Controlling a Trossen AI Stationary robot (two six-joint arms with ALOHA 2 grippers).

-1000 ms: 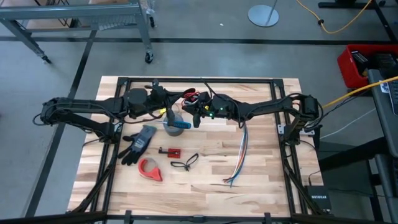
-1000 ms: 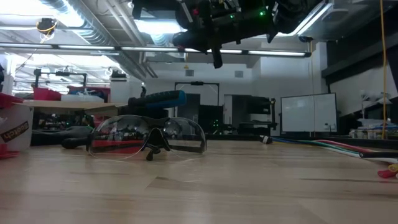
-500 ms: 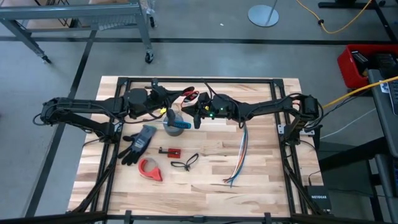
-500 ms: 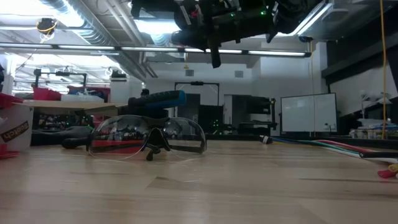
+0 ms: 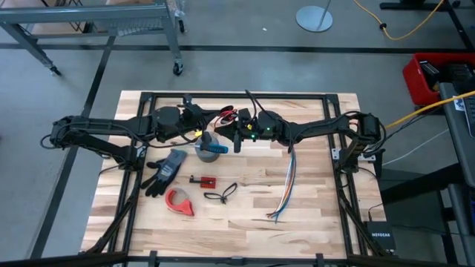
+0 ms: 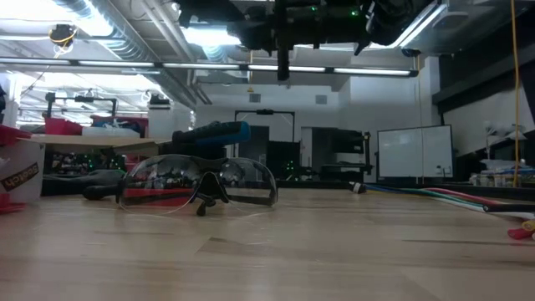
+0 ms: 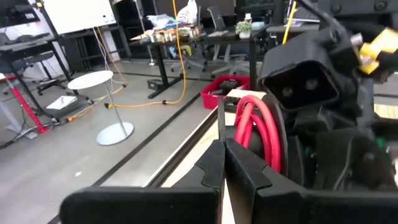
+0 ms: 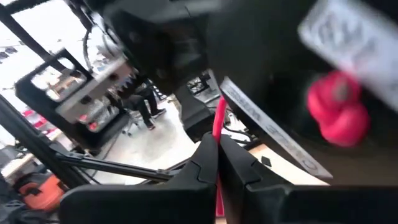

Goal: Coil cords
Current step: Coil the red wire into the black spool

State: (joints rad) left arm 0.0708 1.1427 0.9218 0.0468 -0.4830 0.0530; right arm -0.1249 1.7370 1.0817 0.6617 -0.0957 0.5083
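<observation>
Both arms meet above the bench's far edge, the left gripper (image 7: 221, 163) clamped on the black spool's rim and the right gripper (image 8: 216, 163) on the thin red cord (image 7: 264, 134). It looks mid-coil; next up, I'd say, is letting go of the cord with the right gripper.

- A grey concrete floor (image 5: 237, 67) is spreading out around the wooden table (image 5: 312, 200).
- A metal cart on castors (image 5: 111, 22) is standing beyond the table's far left corner.
- A round white stand base (image 5: 315, 17) is resting on the floor.
- Long ceiling lights (image 6: 209, 65) are glowing overhead.
- A whiteboard (image 6: 414, 152) is standing at the back.
</observation>
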